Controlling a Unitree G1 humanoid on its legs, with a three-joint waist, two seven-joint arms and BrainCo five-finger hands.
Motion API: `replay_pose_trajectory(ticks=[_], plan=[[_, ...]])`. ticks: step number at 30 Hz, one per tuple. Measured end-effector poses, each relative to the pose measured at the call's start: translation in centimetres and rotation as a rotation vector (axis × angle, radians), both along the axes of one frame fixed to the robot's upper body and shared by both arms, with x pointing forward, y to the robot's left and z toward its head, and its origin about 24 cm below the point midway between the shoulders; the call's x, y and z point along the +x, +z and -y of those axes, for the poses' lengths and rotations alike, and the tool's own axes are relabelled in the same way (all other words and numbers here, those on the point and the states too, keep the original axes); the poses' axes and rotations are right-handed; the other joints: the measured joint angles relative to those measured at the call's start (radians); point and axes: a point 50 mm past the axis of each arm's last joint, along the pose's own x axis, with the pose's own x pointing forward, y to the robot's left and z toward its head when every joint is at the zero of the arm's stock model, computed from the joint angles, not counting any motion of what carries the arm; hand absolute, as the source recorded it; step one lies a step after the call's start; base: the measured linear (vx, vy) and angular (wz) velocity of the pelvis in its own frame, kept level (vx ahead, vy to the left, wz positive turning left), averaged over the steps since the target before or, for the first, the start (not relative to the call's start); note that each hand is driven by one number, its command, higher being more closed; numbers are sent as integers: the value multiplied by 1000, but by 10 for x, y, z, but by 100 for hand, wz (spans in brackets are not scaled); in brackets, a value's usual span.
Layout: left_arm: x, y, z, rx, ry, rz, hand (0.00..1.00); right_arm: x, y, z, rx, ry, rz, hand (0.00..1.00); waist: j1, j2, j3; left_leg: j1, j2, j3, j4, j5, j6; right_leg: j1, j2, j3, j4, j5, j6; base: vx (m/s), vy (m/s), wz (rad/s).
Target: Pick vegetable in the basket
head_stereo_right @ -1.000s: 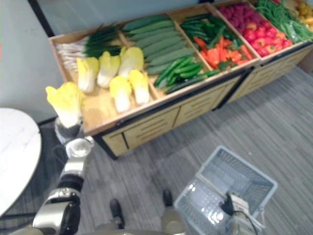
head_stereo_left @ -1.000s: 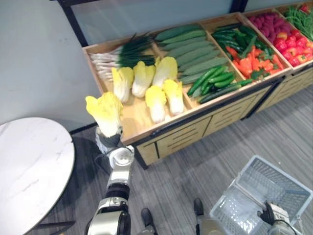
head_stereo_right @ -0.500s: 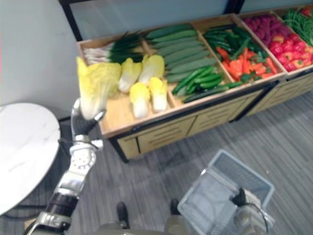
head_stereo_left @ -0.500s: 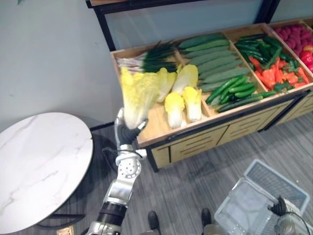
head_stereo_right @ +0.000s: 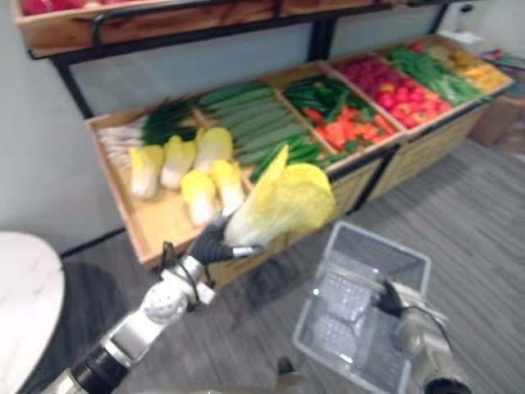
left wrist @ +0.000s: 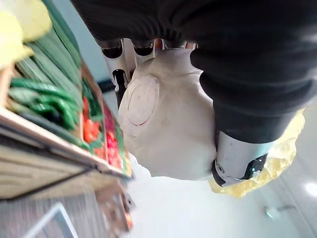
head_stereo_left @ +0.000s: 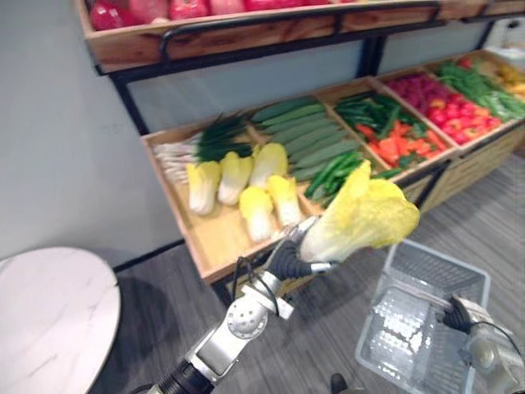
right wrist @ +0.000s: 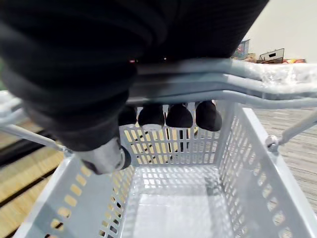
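Nearest, the right hand (right wrist: 179, 116) had its fingers curled over the handle (right wrist: 233, 87) of the grey basket (head_stereo_left: 437, 255), held low at the robot's right. Just left of the basket and above it, the left hand (head_stereo_left: 289, 259) had its fingers clamped round the stem end of the cabbage (head_stereo_left: 367, 217). The cabbage's long axis ran from that hand toward the basket, leafy end leading, near the rim. Dropping it in likely meant moving right and down. Beyond, the wooden shelf (head_stereo_left: 205, 246) held more cabbages (head_stereo_left: 236, 175).
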Motion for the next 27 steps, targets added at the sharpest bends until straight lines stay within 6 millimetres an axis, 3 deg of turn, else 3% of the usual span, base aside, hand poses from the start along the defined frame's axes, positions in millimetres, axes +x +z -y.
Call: replay_pose_trajectory(ticks=[3,9,12,14,19,22,27], plan=[[-8,-2,11,18,-113,-18,100,20,14,-26,37,114,60,100,-2,3,-3,48,31,140,0,8,-36,-24,42,57,-2,-19,-20,-52,-75,-102],[-17,-2,30,46,-294,-41,100,48,38,-79,75,351,137,100,1,25,-27,162,103,359,11,5,-96,-26,165,184,2,-18,-19,-24,-53,-100],[-19,-1,32,57,-355,-54,100,65,55,-101,109,437,188,100,4,24,-32,166,174,439,141,-54,-138,-46,214,233,24,-16,-18,-11,-16,-91],[-20,-2,33,64,-390,-62,100,76,66,-115,105,499,220,100,1,27,-34,176,225,484,236,-100,-159,-52,242,247,33,21,-29,8,1,-71],[-20,4,38,107,-468,-23,100,92,84,-136,91,603,242,100,0,48,-26,188,306,556,368,-161,-165,-60,287,268,28,56,-55,-11,25,-43],[-24,-1,38,148,-518,-36,100,99,93,-141,92,638,242,100,-4,62,-15,188,321,582,414,-191,-158,-60,288,282,19,65,-65,-49,72,-18],[-34,-16,39,227,-586,-78,100,101,102,-155,126,701,246,100,-3,60,0,189,336,604,476,-244,-162,-60,286,307,18,69,-65,-72,99,-14]])
